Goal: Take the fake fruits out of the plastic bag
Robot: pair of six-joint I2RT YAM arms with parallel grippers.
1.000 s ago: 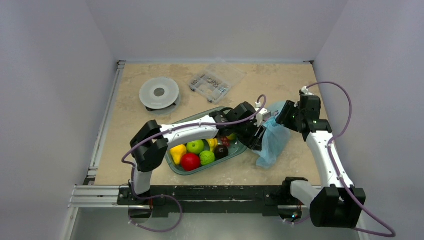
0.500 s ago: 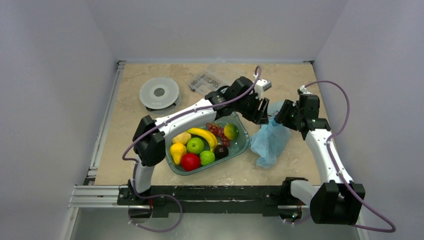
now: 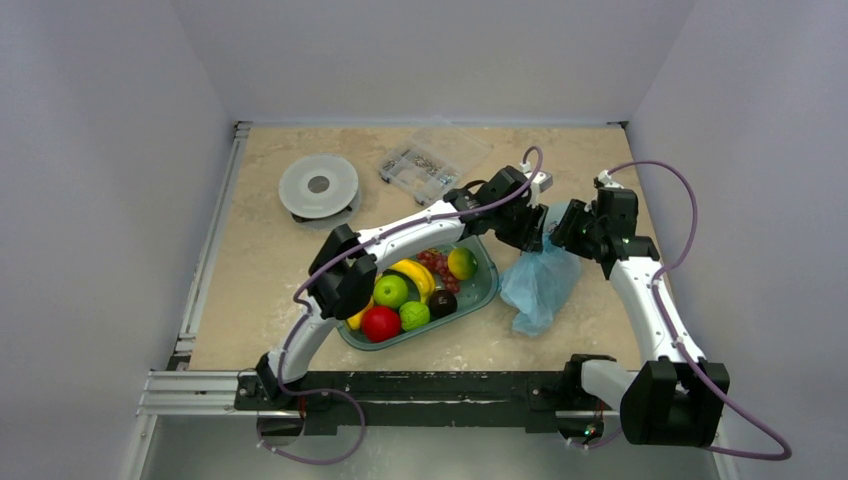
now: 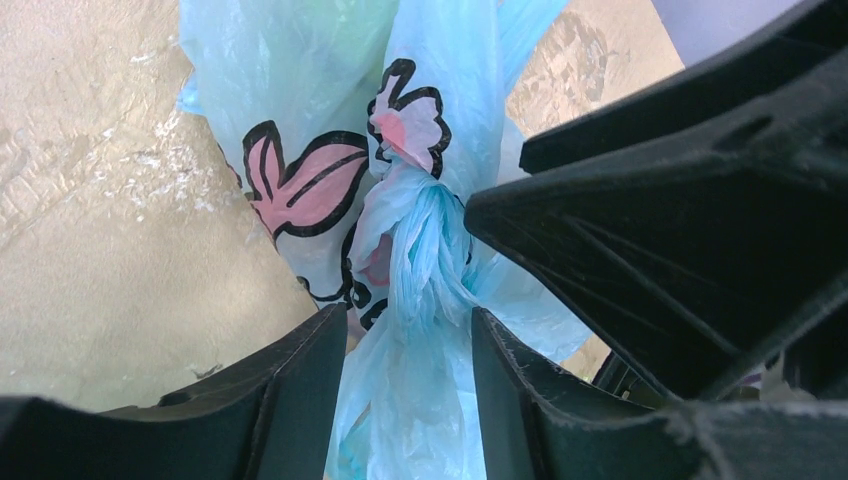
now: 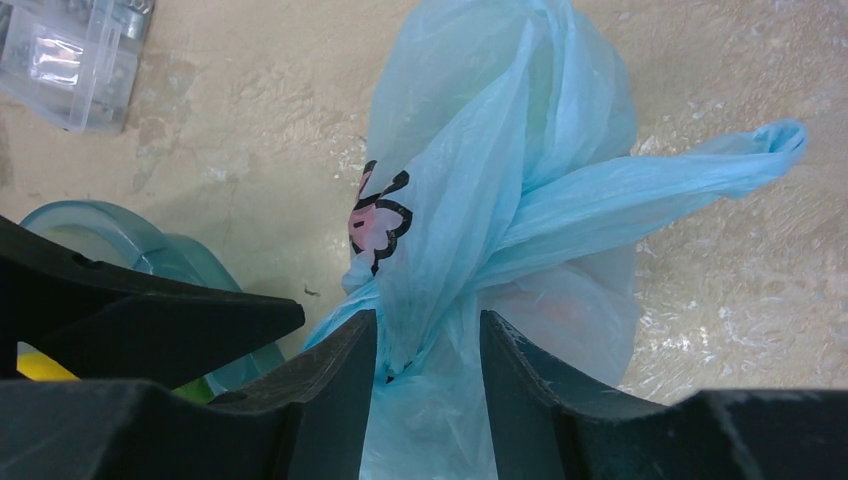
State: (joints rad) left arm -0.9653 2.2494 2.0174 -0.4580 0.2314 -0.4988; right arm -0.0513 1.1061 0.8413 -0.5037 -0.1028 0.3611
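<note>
At your left, the teal basin (image 3: 470, 305) holds loose fruit, with the mango-like fake fruit (image 3: 461, 263) at its right end. Your left gripper (image 4: 405, 330) reaches across that basin, jaws narrow, closing on the twisted neck of the plastic bag (image 3: 540, 285), which sags onto the table (image 3: 590, 340) just right of the basin. Your right gripper (image 5: 428, 335) is part open at the same neck on the opposite side, likely to pull the mouth apart. Whether fruit remains inside, I cannot tell. Bare tabletop shows right of the bag; the basin rim crowds its left.
</note>
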